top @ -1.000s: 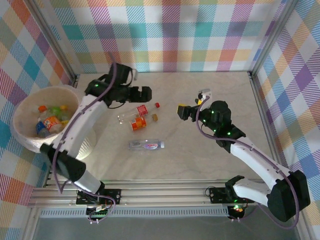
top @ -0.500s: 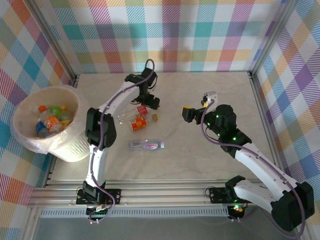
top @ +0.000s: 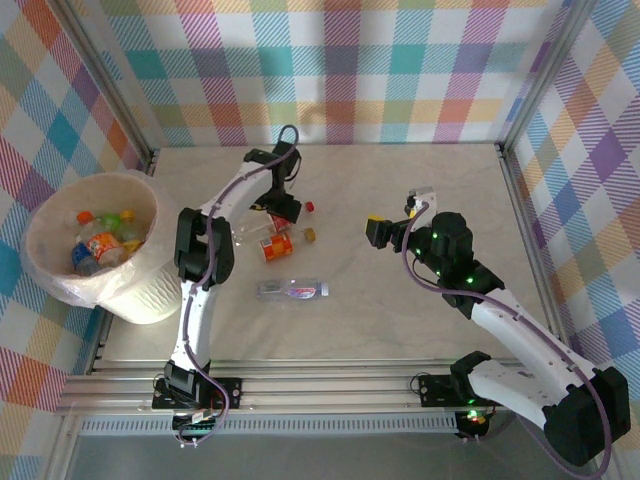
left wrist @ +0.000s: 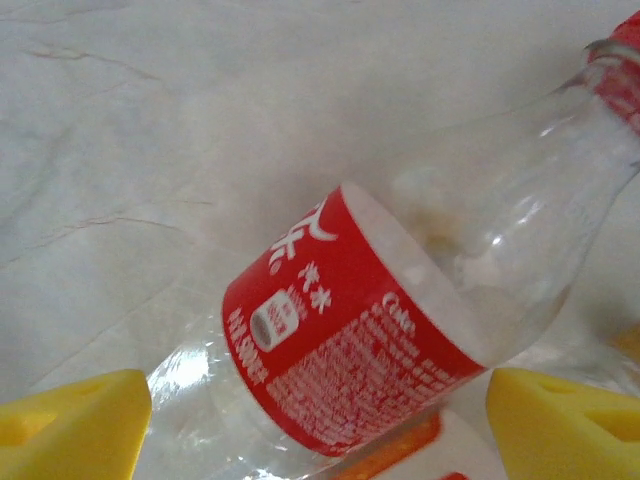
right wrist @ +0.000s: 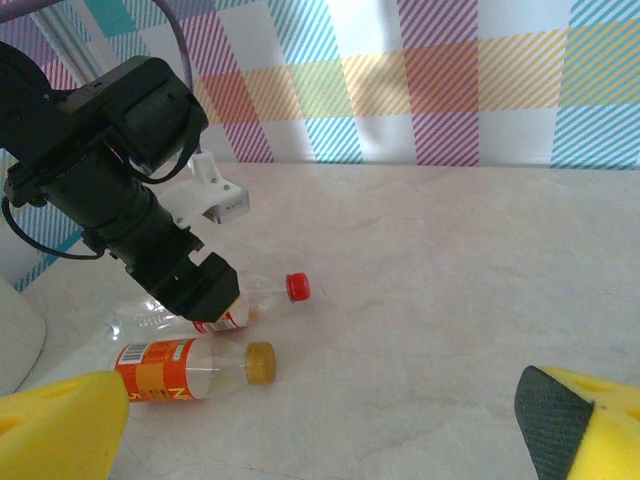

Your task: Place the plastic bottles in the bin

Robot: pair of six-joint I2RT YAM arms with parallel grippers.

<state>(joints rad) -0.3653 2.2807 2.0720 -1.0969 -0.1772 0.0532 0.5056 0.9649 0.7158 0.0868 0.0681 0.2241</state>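
Note:
Three plastic bottles lie on the table. The red-labelled bottle (top: 287, 219) with a red cap (right wrist: 297, 287) lies under my left gripper (top: 284, 207). In the left wrist view its red label (left wrist: 345, 350) sits between the two yellow fingertips (left wrist: 75, 425), which stand open on either side of it. The orange-labelled bottle (top: 277, 246) with a yellow cap (right wrist: 260, 362) lies just beside it. A clear bottle with a blue label (top: 292, 290) lies nearer. The bin (top: 60, 285) at the left holds several bottles. My right gripper (right wrist: 320, 430) is open and has nothing in it.
The checked walls and metal frame rails (top: 515, 185) close in the table on three sides. The left arm (right wrist: 120, 200) stretches across the far left of the table. My right gripper (top: 393, 218) hovers mid-table, right of the bottles.
The left arm has come down on the red-labelled bottle, its jaws narrowing. The right arm has hardly moved.

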